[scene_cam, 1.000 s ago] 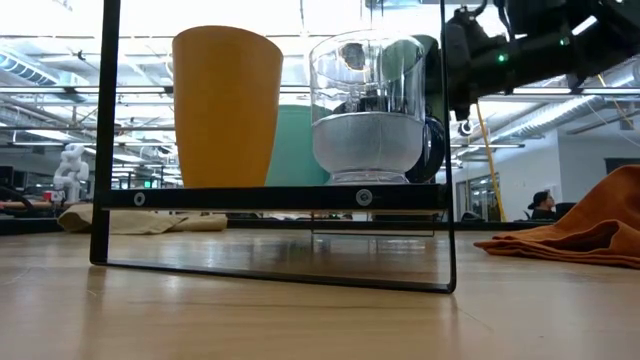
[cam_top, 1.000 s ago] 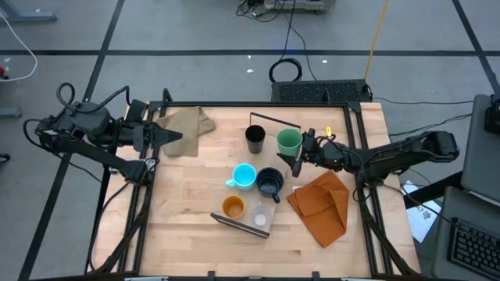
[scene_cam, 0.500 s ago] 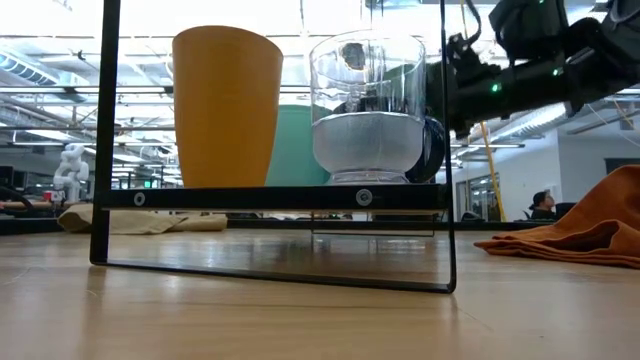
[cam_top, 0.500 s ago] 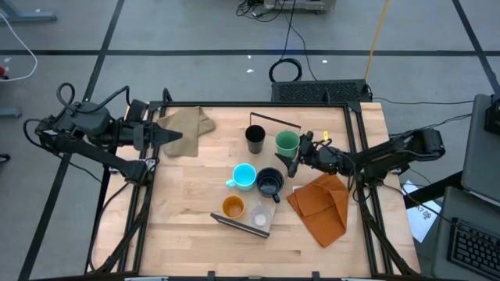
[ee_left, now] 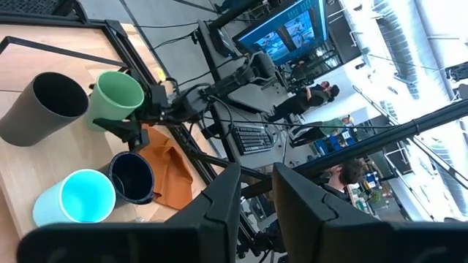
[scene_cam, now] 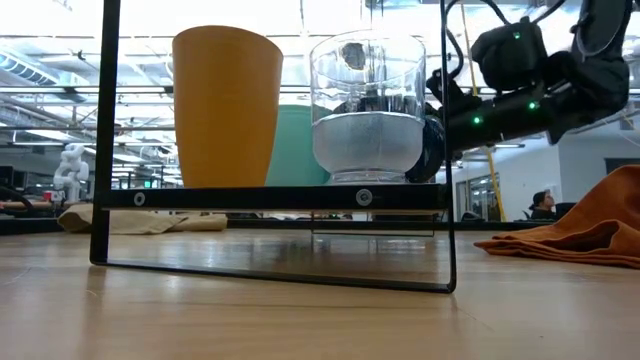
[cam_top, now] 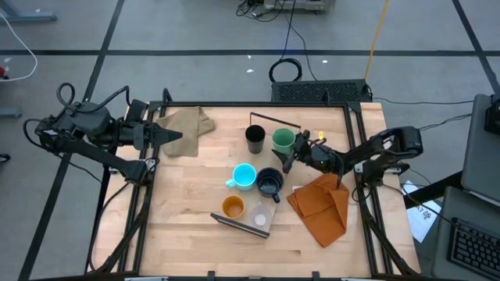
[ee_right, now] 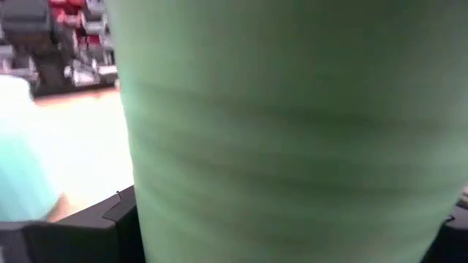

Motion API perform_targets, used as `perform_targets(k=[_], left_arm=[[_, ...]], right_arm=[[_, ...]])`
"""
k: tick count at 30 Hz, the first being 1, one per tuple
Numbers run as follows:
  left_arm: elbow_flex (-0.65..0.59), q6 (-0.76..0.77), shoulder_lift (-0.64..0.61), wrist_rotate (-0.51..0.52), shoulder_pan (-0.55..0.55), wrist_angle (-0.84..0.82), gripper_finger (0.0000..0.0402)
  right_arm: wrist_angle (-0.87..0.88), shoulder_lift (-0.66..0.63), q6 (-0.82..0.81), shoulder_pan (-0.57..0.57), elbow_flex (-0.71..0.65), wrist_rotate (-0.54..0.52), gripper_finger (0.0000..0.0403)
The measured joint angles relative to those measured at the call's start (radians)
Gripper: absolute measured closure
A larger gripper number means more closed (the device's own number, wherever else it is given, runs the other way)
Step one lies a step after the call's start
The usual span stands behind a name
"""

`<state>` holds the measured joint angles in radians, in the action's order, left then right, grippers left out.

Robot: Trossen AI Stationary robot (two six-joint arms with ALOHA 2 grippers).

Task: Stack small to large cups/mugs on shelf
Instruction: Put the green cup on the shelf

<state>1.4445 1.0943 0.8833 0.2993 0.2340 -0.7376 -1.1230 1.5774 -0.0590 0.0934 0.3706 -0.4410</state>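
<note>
Right gripper (cam_top: 287,158) has its jaws spread wide around the green plastic cup (cam_top: 283,140), at one o'clock from table centre, just beside the black cup (cam_top: 255,138). Left gripper (cam_top: 173,134), jaws nearly closed on nothing, waits at ten o'clock. No readable writing.

green cup (ee_right: 292,131) blurred, edges cut off

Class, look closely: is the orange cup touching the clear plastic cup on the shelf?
Apart. The low view shows the orange cup and the clear plastic cup side by side with bright background showing between them.
</note>
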Motion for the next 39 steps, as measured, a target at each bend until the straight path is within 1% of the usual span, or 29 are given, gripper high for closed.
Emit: perform_targets(k=[2, 5, 9, 14, 21, 29, 33, 39], left_arm=[[0.000, 0.000, 0.000, 0.000, 0.000, 0.000, 0.0321], [0.000, 0.000, 0.000, 0.000, 0.000, 0.000, 0.0321], [0.000, 0.001, 0.000, 0.000, 0.000, 0.000, 0.0321], [0.000, 0.002, 0.000, 0.000, 0.000, -0.002, 0.0321], [0.000, 0.013, 0.000, 0.000, 0.000, -0.022, 0.0321], [0.000, 0.012, 0.000, 0.000, 0.000, -0.023, 0.0321], [0.000, 0.014, 0.000, 0.000, 0.000, -0.042, 0.0321], [0.000, 0.018, 0.000, -0.001, 0.000, -0.051, 0.0321]], right_arm=[[-0.042, 0.017, 0.004, 0.008, 0.001, 0.012, 0.0060], [-0.049, 0.059, -0.009, 0.028, 0.001, 0.027, 0.0060], [-0.123, 0.115, -0.015, 0.039, 0.003, 0.051, 0.0060], [-0.159, 0.158, -0.015, 0.038, 0.015, 0.051, 0.0059], [-0.159, 0.182, 0.000, 0.038, 0.043, 0.051, 0.0054], [-0.118, 0.186, -0.010, 0.029, 0.052, 0.053, 0.0054], [-0.119, 0.185, -0.060, 0.029, 0.051, 0.054, 0.0054], [-0.115, 0.185, -0.085, 0.029, 0.051, 0.054, 0.0053]])
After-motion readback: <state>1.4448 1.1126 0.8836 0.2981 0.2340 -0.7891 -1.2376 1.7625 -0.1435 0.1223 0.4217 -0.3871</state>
